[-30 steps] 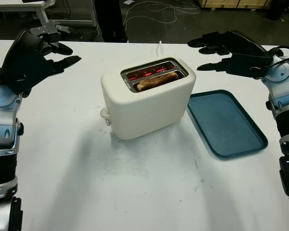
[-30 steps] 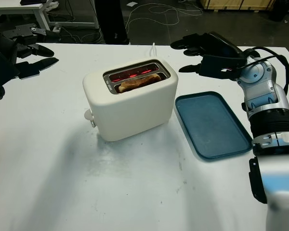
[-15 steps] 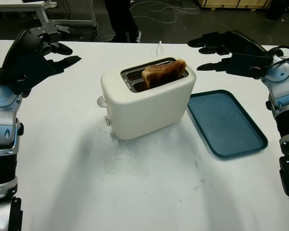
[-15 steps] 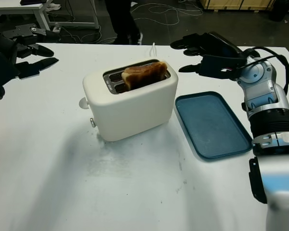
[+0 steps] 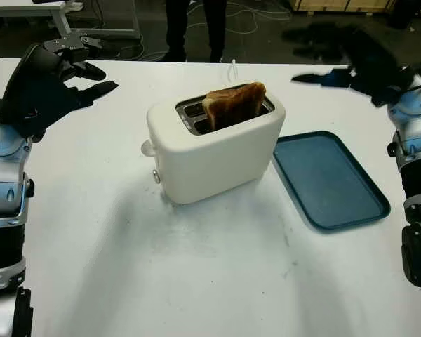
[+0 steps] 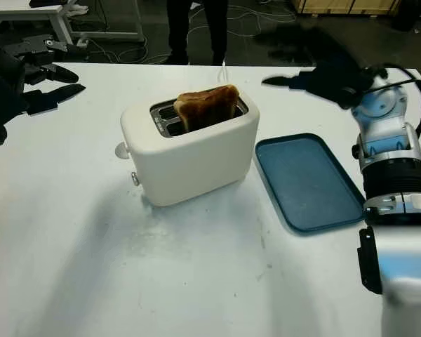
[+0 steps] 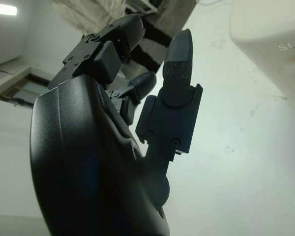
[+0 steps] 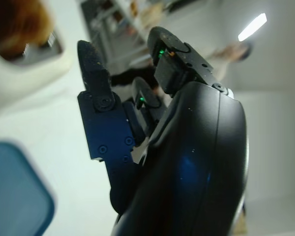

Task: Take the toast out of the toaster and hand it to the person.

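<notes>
A cream toaster [image 5: 214, 151] stands in the middle of the white table [image 5: 210, 281]. One browned slice of toast [image 5: 234, 105] sticks up out of its near slot, tilted a little. My left hand [image 5: 63, 74] is open, held above the table's far left, well apart from the toaster. My right hand [image 5: 351, 60] is open and blurred with motion, raised over the far right edge of the table, beyond the tray. A corner of the toaster [image 7: 275, 39] appears in the left wrist view, the toast [image 8: 14, 22] in the right wrist view.
A dark teal tray [image 5: 328, 179] lies flat just right of the toaster. A person's legs [image 5: 196, 24] stand at the far side of the table. Cables and a desk frame [image 5: 77, 21] sit on the dark floor behind.
The toast popped up out of the slot and the glowing elements went dark. My right hand has risen a little. The person has shifted a little at the far side.
</notes>
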### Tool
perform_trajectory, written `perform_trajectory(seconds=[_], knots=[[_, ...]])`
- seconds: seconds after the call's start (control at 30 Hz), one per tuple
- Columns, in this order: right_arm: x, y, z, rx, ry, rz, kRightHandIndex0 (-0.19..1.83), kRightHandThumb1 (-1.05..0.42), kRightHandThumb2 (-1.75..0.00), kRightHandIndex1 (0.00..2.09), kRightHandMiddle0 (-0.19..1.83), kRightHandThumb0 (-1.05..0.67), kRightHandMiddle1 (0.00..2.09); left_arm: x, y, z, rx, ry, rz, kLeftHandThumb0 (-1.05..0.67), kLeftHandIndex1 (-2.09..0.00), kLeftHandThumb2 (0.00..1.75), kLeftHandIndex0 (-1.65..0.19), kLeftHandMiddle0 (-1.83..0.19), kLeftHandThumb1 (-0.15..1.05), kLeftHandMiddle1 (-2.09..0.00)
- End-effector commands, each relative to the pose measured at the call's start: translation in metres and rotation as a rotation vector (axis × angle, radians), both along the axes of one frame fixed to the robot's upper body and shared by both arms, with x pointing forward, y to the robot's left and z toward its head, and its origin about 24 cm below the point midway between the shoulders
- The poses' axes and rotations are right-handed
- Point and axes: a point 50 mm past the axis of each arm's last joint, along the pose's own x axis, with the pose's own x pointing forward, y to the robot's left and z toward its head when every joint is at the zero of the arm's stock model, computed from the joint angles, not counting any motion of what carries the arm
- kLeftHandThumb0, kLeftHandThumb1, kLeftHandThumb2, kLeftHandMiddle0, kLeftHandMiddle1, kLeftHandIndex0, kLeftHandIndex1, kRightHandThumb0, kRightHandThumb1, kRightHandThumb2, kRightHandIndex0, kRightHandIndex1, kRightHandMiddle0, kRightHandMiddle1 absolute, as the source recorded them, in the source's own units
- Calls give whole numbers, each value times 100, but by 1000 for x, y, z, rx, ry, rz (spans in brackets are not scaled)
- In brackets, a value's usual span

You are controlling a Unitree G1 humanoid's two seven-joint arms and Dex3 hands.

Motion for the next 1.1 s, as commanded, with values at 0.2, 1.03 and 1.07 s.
perform_trajectory(seconds=[0.2,1.03,1.07], knots=[[-14,34,51,-12,-138,141,74,-62,0,13,74,-52,10,-2,0,0,29,-18,7,-38,-54,16,-49,-33,92,-98],[10,88,0,-398,-1,135,79,-64,0,155,69,-57,2,-4,2,-2,-9,3,25,-33,-51,16,-47,-32,92,-93],[11,89,-2,-407,4,131,88,-64,0,165,69,-57,2,-4,2,-3,-6,3,24,-33,-51,16,-47,-32,92,-93]])
